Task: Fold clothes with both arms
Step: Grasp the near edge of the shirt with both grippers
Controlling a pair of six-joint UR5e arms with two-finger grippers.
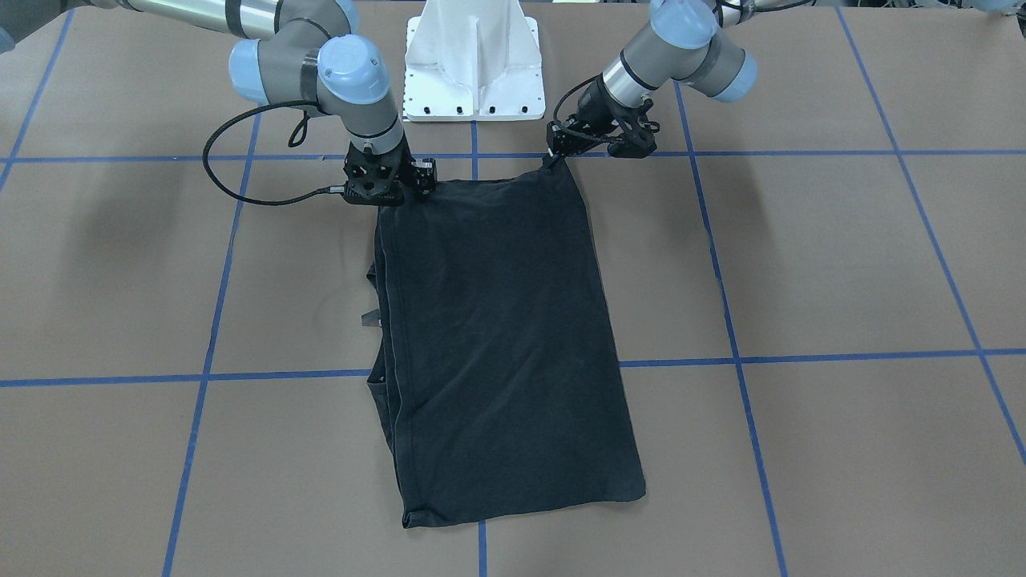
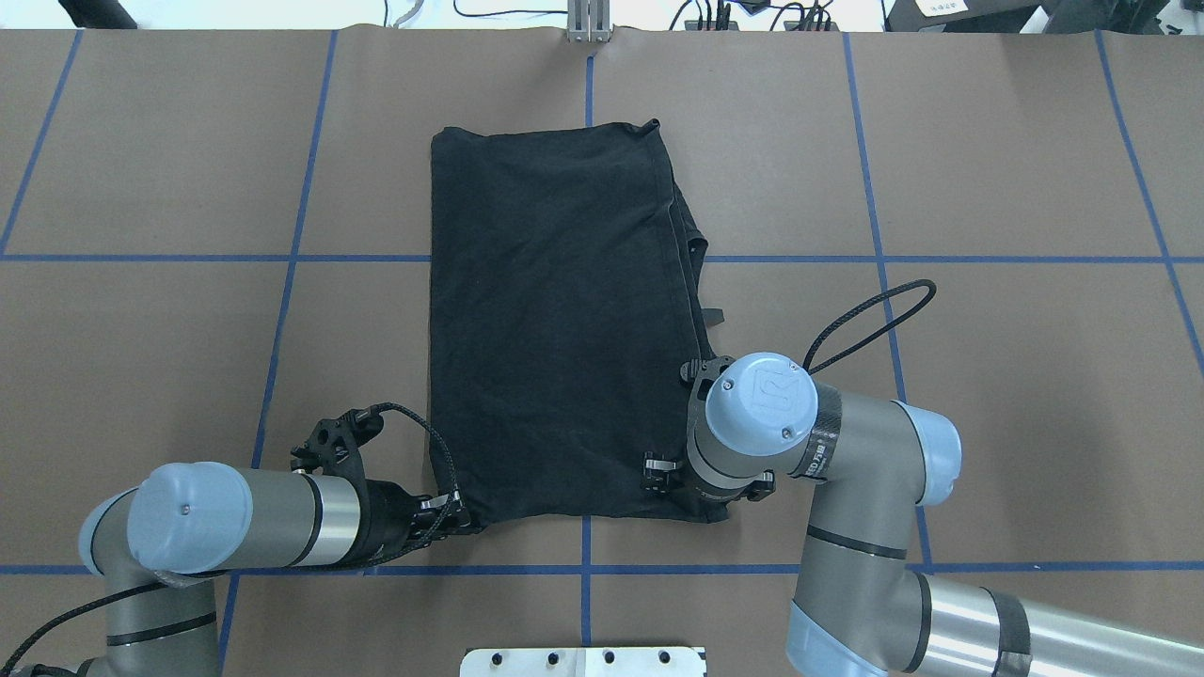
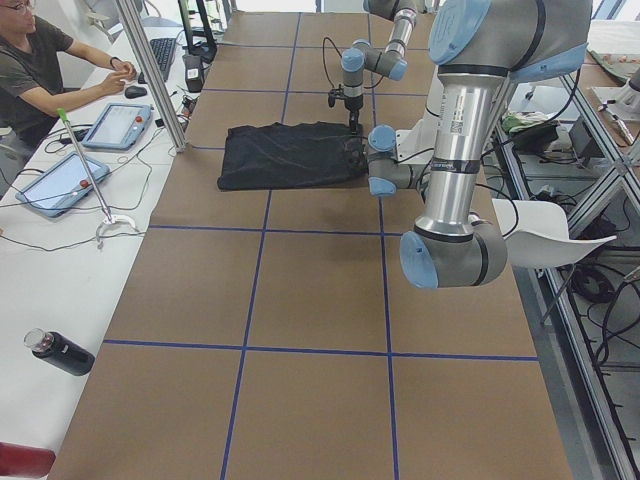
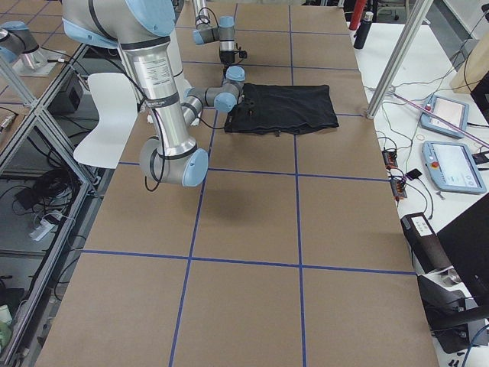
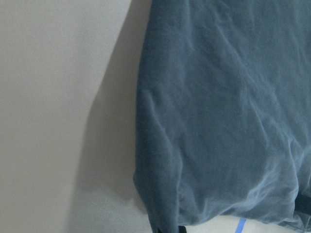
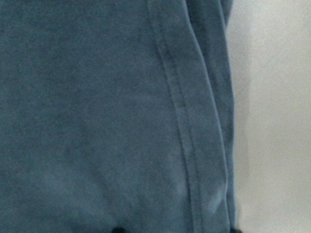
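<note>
The clothes [image 1: 497, 336] are a black T-shirt lying folded into a long rectangle in the middle of the brown table [image 1: 842, 264], with no logo showing. A stacked hem edge runs down one long side [image 2: 682, 235]. My left gripper [image 1: 555, 159] pinches the near corner on its side, which is drawn into a small peak [image 2: 463, 517]. My right gripper [image 1: 398, 196] sits open at the other near corner, hidden under its wrist in the overhead view. Both wrist views are filled with cloth [image 5: 218, 121] [image 6: 97, 121] against bare table.
The white pedestal base [image 1: 473, 64] stands just behind the shirt's near edge. A black cable loop [image 1: 216, 172] hangs off the right wrist. A person [image 3: 40, 60] sits at a side bench with tablets [image 3: 115, 125]; a dark bottle [image 3: 60, 352] lies there.
</note>
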